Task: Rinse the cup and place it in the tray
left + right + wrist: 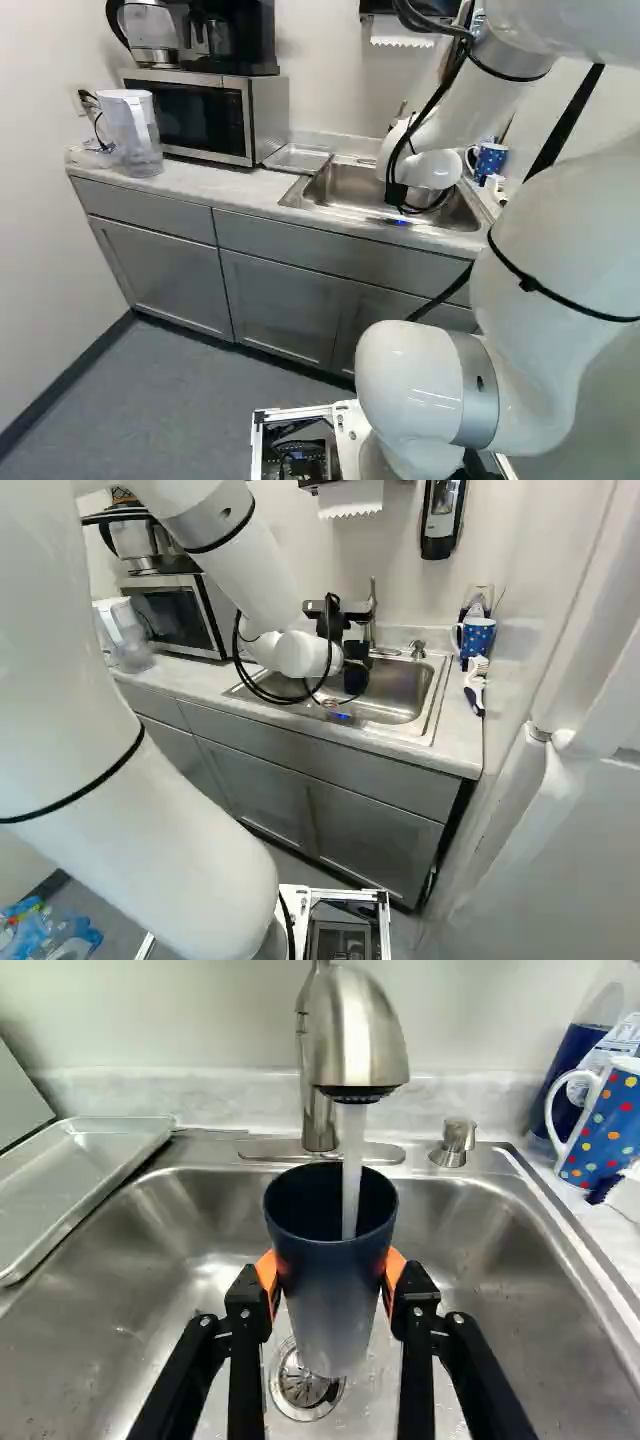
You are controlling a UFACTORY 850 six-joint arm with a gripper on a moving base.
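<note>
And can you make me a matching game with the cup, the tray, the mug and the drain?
1. Cup
2. Tray
3. Mug
4. Drain

A. Covered in colourful dots
B. At the bottom of the sink
C. Held by the gripper under running water
D. Flat and metal

Pairs: 1-C, 2-D, 3-A, 4-B

The sink sits in the counter, faucet at its far edge, tray at left, microwave and pitcher farther left, mug on the right.
</note>
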